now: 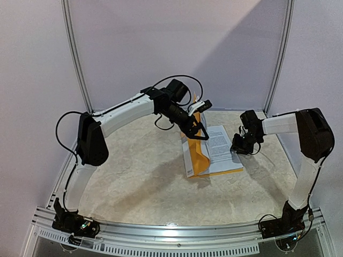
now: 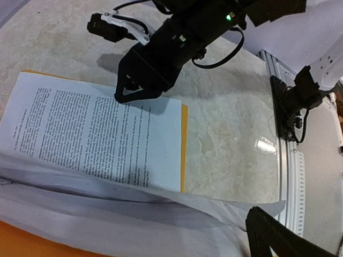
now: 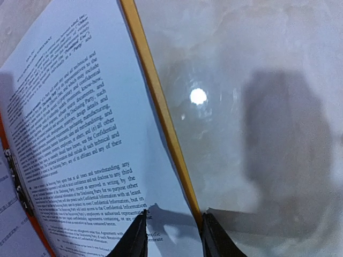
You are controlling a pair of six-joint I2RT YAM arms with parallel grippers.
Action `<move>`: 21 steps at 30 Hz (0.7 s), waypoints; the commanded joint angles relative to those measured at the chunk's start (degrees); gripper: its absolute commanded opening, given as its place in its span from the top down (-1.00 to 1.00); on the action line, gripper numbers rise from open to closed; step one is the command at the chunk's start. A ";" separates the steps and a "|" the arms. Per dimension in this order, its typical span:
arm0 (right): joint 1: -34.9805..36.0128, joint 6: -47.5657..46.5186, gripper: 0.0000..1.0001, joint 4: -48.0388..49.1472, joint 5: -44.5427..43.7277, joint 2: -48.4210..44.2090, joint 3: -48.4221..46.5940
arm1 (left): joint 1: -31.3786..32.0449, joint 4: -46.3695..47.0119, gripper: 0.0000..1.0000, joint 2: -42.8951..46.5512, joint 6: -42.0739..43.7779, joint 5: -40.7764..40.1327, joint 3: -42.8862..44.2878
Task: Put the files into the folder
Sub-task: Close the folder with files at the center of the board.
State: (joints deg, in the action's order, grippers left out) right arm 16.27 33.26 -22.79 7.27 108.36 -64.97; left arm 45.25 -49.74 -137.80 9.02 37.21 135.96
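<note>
The flat orange-yellow plastic folder (image 1: 199, 158) lies open on the pale marbled worktop (image 1: 144, 182), roughly midway between the two arms. Its right half rests flat, while the cover on the left arm's side stands lifted at an angle, its white spine strip facing the camera. In my reading the cover is raised to keep the inside reachable while the pages are settled.

The white printed paper sheets (image 1: 220, 144) lie inside on the flat half, text side up, with a thin orange margin showing along their outer edge. In the right wrist view a dark metal clip (image 3: 15, 182) runs along the inner spine beside the page, so the sheets appear to sit against the binding.

The left hand (image 1: 199, 127) is at the lifted cover's top edge with its fingers spread wide — whether a finger touches the cover I cannot tell. Its wrist view shows only one dark fingertip at the bottom and a loose white sheet draped across the foreground.

The right hand (image 3: 172, 230) is low at the sheet's outer corner, its two dark fingertips narrowly apart and straddling the folder's orange edge — one on the paper, one on the worktop. It looks placed to pin or nudge that corner, though I cannot tell whether it grips anything.

The pages are plain white with dense black paragraphs, flat and uncreased where visible.
</note>
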 commanded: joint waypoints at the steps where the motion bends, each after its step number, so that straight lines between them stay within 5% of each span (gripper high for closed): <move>1: 0.64 3.48 0.31 0.51 7.35 -1.45 8.08 | 2.09 -5.71 -0.99 -2.90 6.34 -3.16 2.16; 9: 0.57 2.23 0.28 -6.79 1.86 -8.64 7.82 | 7.26 -6.69 -0.99 -0.87 13.77 -7.82 2.25; 21: 0.39 -0.24 0.13 -13.72 -3.25 -10.62 3.46 | 7.74 0.55 -0.99 0.27 -1.82 -10.82 10.25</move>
State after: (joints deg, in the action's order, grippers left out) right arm 16.71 34.22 -32.97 7.75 99.35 -59.57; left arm 53.52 -51.88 -139.39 13.39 28.51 144.18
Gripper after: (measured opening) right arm 0.432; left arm 0.995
